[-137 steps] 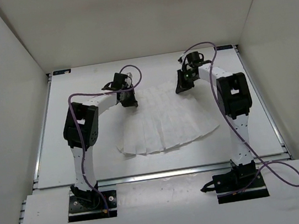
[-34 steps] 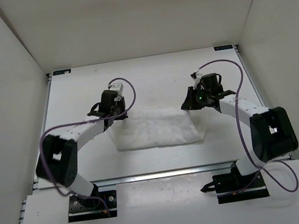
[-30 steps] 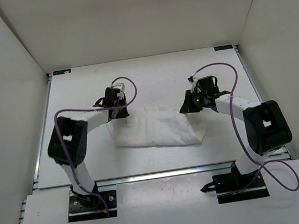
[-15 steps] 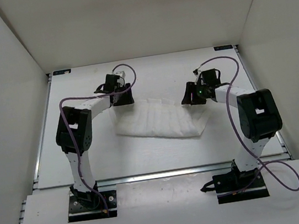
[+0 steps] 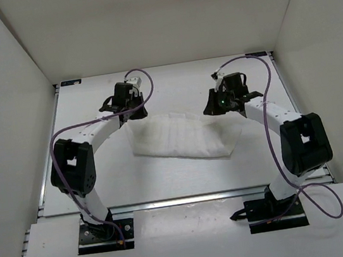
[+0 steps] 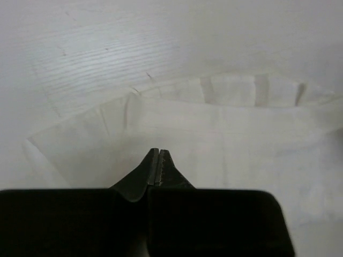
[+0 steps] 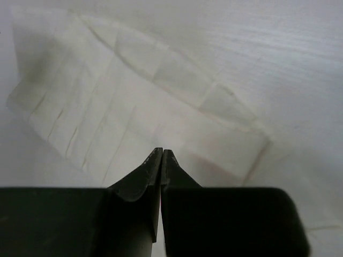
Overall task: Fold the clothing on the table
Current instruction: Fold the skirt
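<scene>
The clothing (image 5: 186, 139) is a white pleated garment, folded over into a slanting band on the table (image 5: 101, 170). My left gripper (image 5: 136, 113) hovers at the band's far left corner, and my right gripper (image 5: 212, 107) at its far right corner. In the left wrist view the left gripper (image 6: 159, 151) is shut with nothing between its fingers, above the clothing (image 6: 225, 128). Likewise the right gripper (image 7: 162, 151) is shut and empty in the right wrist view, over the pleated clothing (image 7: 134, 107).
White walls (image 5: 13, 93) close in the table on the left, right and far sides. A metal rail (image 5: 188, 198) runs along the near edge, in front of both arm bases. Purple cables loop off each arm.
The clothing, spread as a fan earlier, now lies folded over. In the last second both grippers let go of it, drew back toward the far side and shut again.
</scene>
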Action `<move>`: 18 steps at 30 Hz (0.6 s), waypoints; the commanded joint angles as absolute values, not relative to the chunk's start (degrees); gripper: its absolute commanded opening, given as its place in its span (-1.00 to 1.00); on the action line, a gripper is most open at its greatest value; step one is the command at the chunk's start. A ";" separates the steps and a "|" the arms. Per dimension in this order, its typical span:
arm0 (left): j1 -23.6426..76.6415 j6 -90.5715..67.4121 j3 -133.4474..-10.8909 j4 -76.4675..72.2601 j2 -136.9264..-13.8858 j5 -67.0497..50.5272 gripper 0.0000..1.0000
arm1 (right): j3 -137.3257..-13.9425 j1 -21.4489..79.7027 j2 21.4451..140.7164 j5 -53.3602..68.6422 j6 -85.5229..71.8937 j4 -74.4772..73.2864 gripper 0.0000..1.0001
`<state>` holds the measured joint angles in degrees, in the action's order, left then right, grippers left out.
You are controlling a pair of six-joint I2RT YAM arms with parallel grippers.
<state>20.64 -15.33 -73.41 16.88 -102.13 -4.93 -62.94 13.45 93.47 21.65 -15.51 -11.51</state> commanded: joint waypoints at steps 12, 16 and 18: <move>23.91 -21.45 -52.30 10.11 -95.45 -7.91 -1.00 | -51.23 18.37 95.97 22.33 -18.38 -13.35 -1.00; 23.29 -23.03 -50.37 9.41 -94.75 -7.38 -1.00 | -55.36 16.44 100.10 20.75 -16.35 -15.11 -1.00; 23.12 -23.38 -50.27 9.23 -95.18 -7.13 -1.00 | -57.55 15.12 102.11 21.35 -15.47 -15.03 -1.00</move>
<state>23.68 -22.06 -51.13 10.57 -97.08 -7.99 -53.95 17.12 99.35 23.57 -18.04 -14.83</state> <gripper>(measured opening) 0.023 0.005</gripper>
